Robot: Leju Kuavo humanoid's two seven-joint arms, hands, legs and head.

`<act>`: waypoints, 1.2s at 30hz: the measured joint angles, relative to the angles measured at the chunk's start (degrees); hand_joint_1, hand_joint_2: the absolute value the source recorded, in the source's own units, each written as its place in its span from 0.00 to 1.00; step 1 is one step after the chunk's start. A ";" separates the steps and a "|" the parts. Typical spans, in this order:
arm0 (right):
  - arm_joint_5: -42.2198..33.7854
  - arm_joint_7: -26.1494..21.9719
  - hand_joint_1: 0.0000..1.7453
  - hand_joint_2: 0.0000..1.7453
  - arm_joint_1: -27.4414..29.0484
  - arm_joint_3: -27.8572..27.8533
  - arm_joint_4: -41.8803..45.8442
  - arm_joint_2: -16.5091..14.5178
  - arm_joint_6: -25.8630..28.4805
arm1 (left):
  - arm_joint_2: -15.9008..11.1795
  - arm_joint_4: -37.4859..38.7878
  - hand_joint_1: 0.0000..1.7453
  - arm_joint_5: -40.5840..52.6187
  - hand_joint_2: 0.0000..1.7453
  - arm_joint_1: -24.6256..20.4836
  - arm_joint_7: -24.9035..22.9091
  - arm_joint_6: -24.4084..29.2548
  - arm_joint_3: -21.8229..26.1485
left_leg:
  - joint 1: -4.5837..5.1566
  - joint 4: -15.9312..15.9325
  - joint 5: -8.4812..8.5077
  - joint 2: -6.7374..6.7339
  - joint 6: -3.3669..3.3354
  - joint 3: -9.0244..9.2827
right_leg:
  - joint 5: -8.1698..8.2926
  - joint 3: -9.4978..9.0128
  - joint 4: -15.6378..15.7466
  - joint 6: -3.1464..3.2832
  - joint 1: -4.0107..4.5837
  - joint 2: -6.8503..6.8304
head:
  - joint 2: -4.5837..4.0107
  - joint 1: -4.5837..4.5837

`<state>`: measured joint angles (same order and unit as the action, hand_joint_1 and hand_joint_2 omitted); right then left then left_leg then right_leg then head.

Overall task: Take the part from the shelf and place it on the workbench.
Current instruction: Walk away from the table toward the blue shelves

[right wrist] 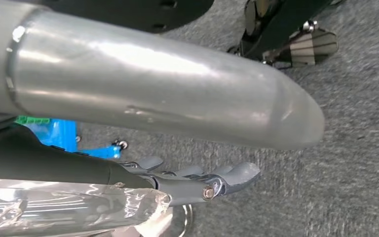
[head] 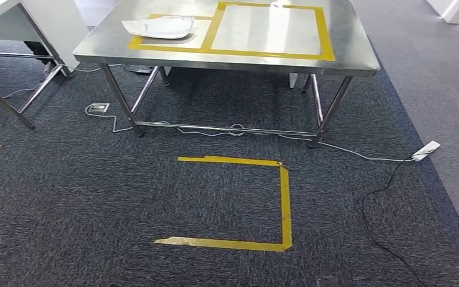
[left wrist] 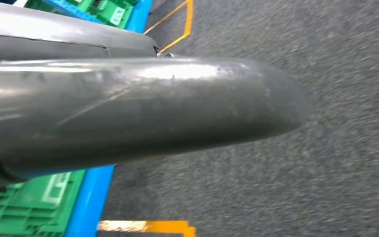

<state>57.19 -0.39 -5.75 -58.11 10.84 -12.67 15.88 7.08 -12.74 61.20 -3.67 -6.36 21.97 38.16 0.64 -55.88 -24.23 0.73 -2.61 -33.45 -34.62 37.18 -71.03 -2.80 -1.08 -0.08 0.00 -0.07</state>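
The steel workbench (head: 349, 57) stands ahead in the head view, marked with yellow tape rectangles (head: 327, 37). A white, shallow part (head: 158, 27) lies in the left rectangle. In the right wrist view my right hand (right wrist: 177, 173) hangs over the carpet. A glossy, translucent wrapping covers one of its dark fingers (right wrist: 200, 181), and the thick thumb (right wrist: 153, 84) reaches across above them. In the left wrist view the thumb of my left hand (left wrist: 128, 108) covers its fingers, so what it holds is hidden.
A yellow tape outline (head: 285, 203) marks the dark carpet in front of the workbench. A white power strip (head: 425, 150) and cables lie at the right of the table legs. Another table (head: 12, 15) stands at the far left. Green crates (left wrist: 24, 207) sit on a blue rack (left wrist: 91, 197) beside my left hand.
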 joint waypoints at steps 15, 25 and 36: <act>2.79 2.61 0.00 0.00 0.54 1.75 0.07 1.26 1.87 | 2.17 0.04 0.00 -2.42 0.00 0.36 -5.52 -2.80 3.40 | -0.98 -16.21 -7.48 -0.24 4.08 -6.39 | 5.94 -8.93 15.84 3.29 0.44 -3.12 | 0.00 -0.64; 3.38 2.82 0.00 0.00 0.12 2.46 0.10 1.61 2.09 | 3.52 0.07 0.00 -2.02 0.00 0.07 -6.15 -3.21 3.96 | -0.44 -0.10 -1.67 -2.05 0.75 1.68 | 2.38 -7.61 11.84 0.77 0.86 -3.59 | 0.00 -0.48; 3.35 2.84 0.00 0.00 0.67 2.52 0.11 2.04 2.12 | 4.32 0.07 0.00 -1.63 0.00 -0.15 -6.15 -3.76 4.01 | -0.17 -0.78 -0.61 5.97 1.43 0.24 | 4.82 -8.31 14.70 1.53 0.52 4.35 | 0.00 -0.28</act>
<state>60.54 2.44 -5.08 -55.58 10.95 -10.62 18.00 11.40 -12.68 59.57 -3.81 -12.51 18.21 42.17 0.47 -56.67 -24.84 6.70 -1.18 -33.21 -29.80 28.87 -56.33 -1.27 -0.56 4.28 0.00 -0.35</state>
